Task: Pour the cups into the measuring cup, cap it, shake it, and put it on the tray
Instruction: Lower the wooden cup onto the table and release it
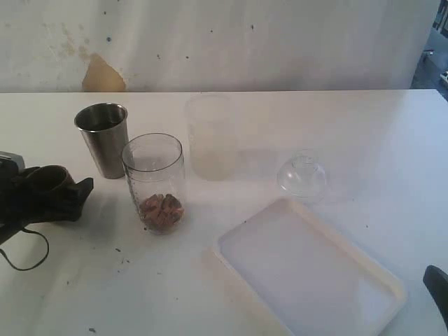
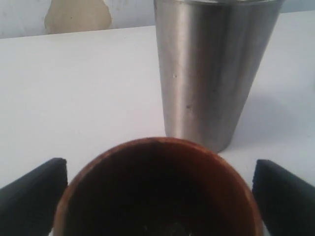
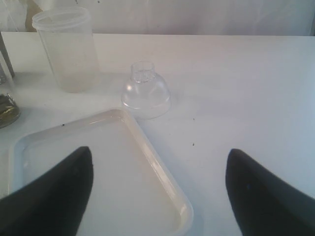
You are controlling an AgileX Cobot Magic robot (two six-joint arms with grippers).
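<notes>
We see left jaws wide around the wooden cup (image 2: 157,196) by the tabletop's left edge, contact unclear, the upright steel tumbler (image 2: 211,73) straight ahead just beyond it, left arm nearer; right jaws wide, empty, by the tray (image 3: 157,169).

Task items
Steel tumbler (image 1: 103,140) upper left; wooden cup (image 1: 47,179) left edge; meas. cup (image 1: 155,182) centre-left, brown bits (image 1: 161,208) inside; tray (image 1: 315,280) lower right.

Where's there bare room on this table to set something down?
Bare: the tray, the table right of the dome lid, and in front of the measuring cup. Crowded: steel tumbler, measuring cup, left gripper around the wooden cup.
</notes>
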